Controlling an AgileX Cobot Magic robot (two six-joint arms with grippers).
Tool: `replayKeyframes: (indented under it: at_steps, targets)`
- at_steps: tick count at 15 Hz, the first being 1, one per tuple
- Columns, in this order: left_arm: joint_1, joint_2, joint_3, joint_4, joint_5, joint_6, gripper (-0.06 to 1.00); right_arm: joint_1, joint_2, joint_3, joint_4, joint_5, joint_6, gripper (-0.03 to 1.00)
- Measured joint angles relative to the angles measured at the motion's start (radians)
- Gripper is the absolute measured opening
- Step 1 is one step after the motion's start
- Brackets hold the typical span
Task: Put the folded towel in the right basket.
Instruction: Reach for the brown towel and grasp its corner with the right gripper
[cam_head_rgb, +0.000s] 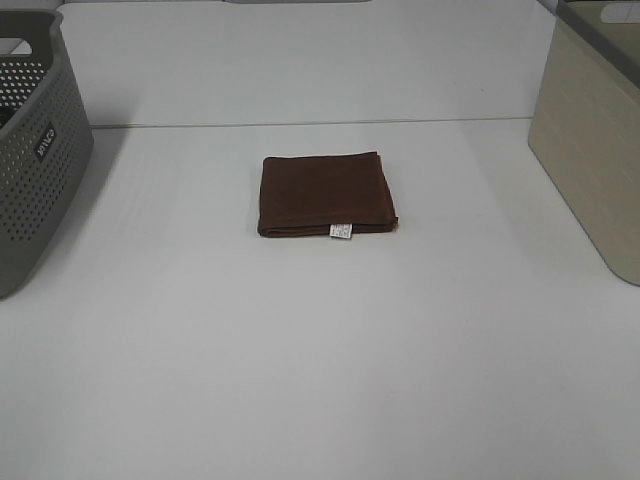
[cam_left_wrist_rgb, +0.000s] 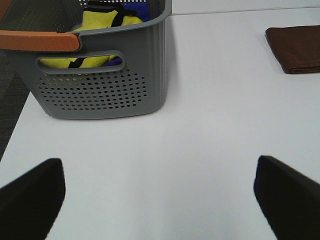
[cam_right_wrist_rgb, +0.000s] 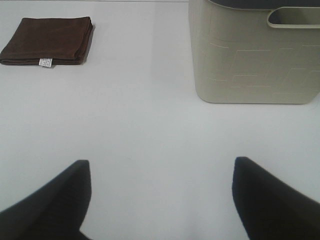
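Note:
A folded brown towel (cam_head_rgb: 326, 194) with a small white tag lies flat at the middle of the white table. It also shows in the left wrist view (cam_left_wrist_rgb: 296, 48) and in the right wrist view (cam_right_wrist_rgb: 48, 40). The beige right basket (cam_head_rgb: 594, 135) stands at the right edge, also seen in the right wrist view (cam_right_wrist_rgb: 256, 55). Neither arm appears in the exterior view. My left gripper (cam_left_wrist_rgb: 159, 192) is open and empty over bare table near the grey basket. My right gripper (cam_right_wrist_rgb: 162, 192) is open and empty over bare table, short of the beige basket.
A grey perforated basket (cam_head_rgb: 30, 150) stands at the left edge; in the left wrist view (cam_left_wrist_rgb: 102, 75) it holds yellow and blue cloth and has an orange handle. The table's far edge runs behind the towel.

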Motion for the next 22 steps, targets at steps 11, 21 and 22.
replayKeyframes:
  at_steps: [11, 21, 22]
  targets:
    - [0.0, 0.0, 0.0, 0.0, 0.0, 0.0, 0.97, 0.0, 0.0, 0.0, 0.0, 0.0, 0.0, 0.74]
    - [0.0, 0.0, 0.0, 0.0, 0.0, 0.0, 0.97, 0.0, 0.0, 0.0, 0.0, 0.0, 0.0, 0.74]
    - [0.0, 0.0, 0.0, 0.0, 0.0, 0.0, 0.97, 0.0, 0.0, 0.0, 0.0, 0.0, 0.0, 0.74]
